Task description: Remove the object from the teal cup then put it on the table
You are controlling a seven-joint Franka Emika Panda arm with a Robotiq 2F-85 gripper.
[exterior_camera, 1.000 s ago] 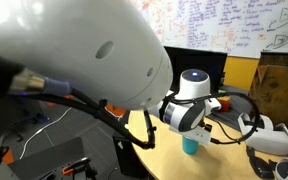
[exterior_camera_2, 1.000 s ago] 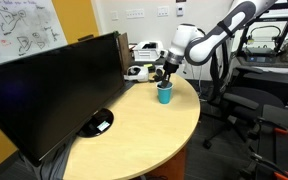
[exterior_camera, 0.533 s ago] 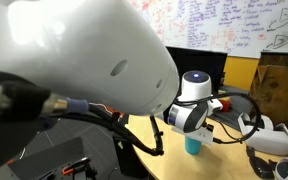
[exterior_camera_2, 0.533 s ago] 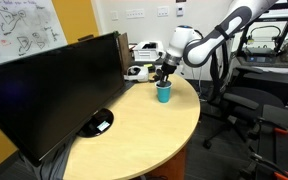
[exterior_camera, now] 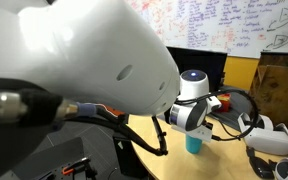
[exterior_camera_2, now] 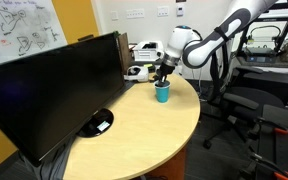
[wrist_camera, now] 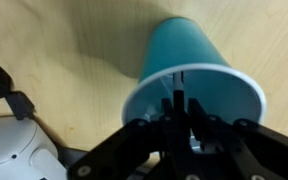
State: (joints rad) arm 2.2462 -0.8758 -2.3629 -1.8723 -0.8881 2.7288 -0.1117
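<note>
The teal cup (wrist_camera: 189, 70) stands upright on the pale wood table (exterior_camera_2: 134, 135), near its far edge; it shows in both exterior views (exterior_camera_2: 163, 94) (exterior_camera: 192, 144). My gripper (wrist_camera: 179, 108) reaches down at a slant into the cup's mouth (exterior_camera_2: 164, 76). Its dark fingers (wrist_camera: 167, 112) stand almost together around the thin dark stick-like object (wrist_camera: 178, 88), which rises between them inside the cup. The object's lower end is hidden in the cup. In an exterior view the wrist (exterior_camera: 189, 112) covers the fingers.
A large black monitor (exterior_camera_2: 54, 90) stands along the table's side, with a black round base (exterior_camera_2: 101, 121) at its foot. A white device (exterior_camera_2: 137, 71) lies beside the cup. A white headset (exterior_camera: 269, 135) lies on the table. An office chair (exterior_camera_2: 246, 100) stands beyond the edge.
The wrist has shifted very slightly over the cup. The cup has shifted slightly. The near arm link has shifted slightly in the foreground of an exterior view.
</note>
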